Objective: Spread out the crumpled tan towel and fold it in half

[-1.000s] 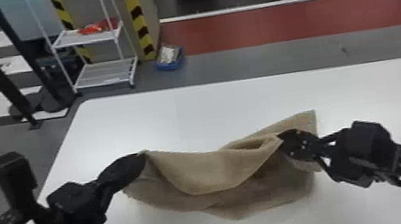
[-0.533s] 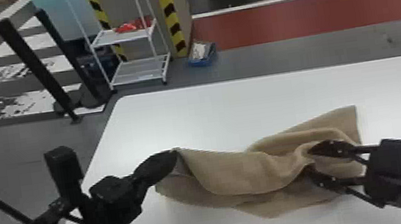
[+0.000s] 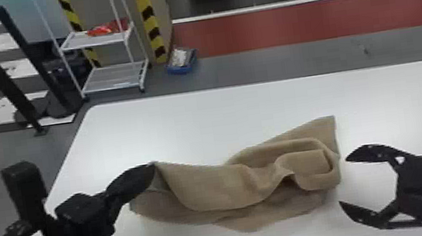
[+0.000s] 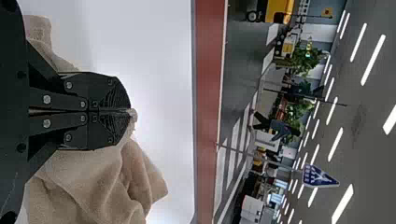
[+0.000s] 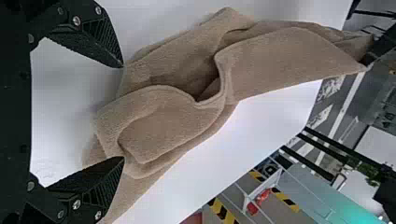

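Two grippers: left gripper (image 3: 153, 164) pinching tan towel (image 3: 215, 185) by a corner, right gripper (image 3: 343, 181) wide, beside it. Towel bunched on white table (image 3: 168, 125). Left wrist view catches blue sign (image 4: 319, 176); head view, blue bin (image 3: 181, 68) on floor.

White table (image 3: 191, 122) beneath a crumpled tan towel (image 3: 211, 186).

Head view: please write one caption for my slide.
Black left gripper pinches crumpled tan towel over white table; black right gripper hangs open beside the towel.

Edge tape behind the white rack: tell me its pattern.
The edge tape has slanted yellow and black stripes, clearest in the head view.
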Robot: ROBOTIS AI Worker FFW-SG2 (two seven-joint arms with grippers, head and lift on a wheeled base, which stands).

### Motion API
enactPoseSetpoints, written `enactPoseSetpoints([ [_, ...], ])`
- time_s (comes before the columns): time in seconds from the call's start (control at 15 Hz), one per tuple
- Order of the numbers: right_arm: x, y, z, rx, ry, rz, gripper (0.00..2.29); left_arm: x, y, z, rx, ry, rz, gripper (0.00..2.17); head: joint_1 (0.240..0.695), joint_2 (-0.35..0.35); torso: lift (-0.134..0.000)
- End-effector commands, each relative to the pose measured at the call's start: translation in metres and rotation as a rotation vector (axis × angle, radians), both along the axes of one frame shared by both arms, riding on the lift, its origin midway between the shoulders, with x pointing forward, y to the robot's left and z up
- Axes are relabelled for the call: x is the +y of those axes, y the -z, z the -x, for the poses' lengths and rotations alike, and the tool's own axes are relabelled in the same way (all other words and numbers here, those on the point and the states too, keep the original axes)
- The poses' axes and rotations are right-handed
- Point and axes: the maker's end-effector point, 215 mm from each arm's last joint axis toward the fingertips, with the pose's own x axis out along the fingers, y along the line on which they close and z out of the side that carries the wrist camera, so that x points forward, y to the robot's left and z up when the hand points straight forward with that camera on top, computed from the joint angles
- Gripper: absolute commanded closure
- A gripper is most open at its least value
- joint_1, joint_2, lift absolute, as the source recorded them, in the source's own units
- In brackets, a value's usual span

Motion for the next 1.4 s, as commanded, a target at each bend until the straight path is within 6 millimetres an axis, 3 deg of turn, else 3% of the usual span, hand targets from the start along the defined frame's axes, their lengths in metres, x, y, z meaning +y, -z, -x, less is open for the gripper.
enactPoseSetpoints([
  [0.0, -0.012, 0.014, -0.006, 0.016, 0.009, 0.066, 0.21, -0.002, 0.000, 0.000, 0.000, 0.001, 0.005, 1.89, 0.695, 0.090, -0.120],
  [0.2, -0.023, 0.033, -0.021, 0.036, 0.036, 0.111, 0.23, -0.001, 0.002, 0.002, 0.005, -0.001, 0.004, 1.89, 0.695, 0.062, -0.120],
  [0.47, -0.019, 0.034, -0.044, 0.004, 0.083, 0.079, 0.37, -0.006, 0.004, 0.003, 0.009, 0.009, 0.008, 1.89, 0.695, 0.051, -0.120],
  [0.67, -0.015, 0.039, -0.053, 0.012, 0.080, 0.083, 0.90, -0.006, 0.004, 0.004, 0.010, 0.012, 0.010, 1.89, 0.695, 0.050, -0.120],
  [0.87, -0.013, 0.038, -0.055, 0.009, 0.084, 0.064, 1.75, -0.006, 0.005, 0.005, 0.012, 0.012, 0.010, 1.89, 0.695, 0.054, -0.120],
  [1.0, -0.021, 0.032, -0.056, -0.002, 0.090, 0.059, 1.76, -0.006, 0.004, 0.005, 0.010, 0.014, 0.011, 1.89, 0.695, 0.056, -0.120],
  [1.07, -0.028, 0.020, -0.057, -0.019, 0.102, 0.037, 1.97, -0.007, 0.003, 0.005, 0.008, 0.014, 0.011, 1.89, 0.695, 0.054, -0.120],
  [1.2, -0.050, -0.023, -0.058, -0.085, 0.147, -0.035, 2.02, -0.004, 0.003, 0.005, 0.009, 0.010, 0.011, 1.89, 0.695, 0.043, -0.120],
  [1.33, -0.064, -0.076, -0.041, -0.137, 0.142, -0.078, 2.02, -0.003, 0.002, 0.005, 0.005, 0.008, 0.012, 1.89, 0.695, 0.024, -0.120],
])
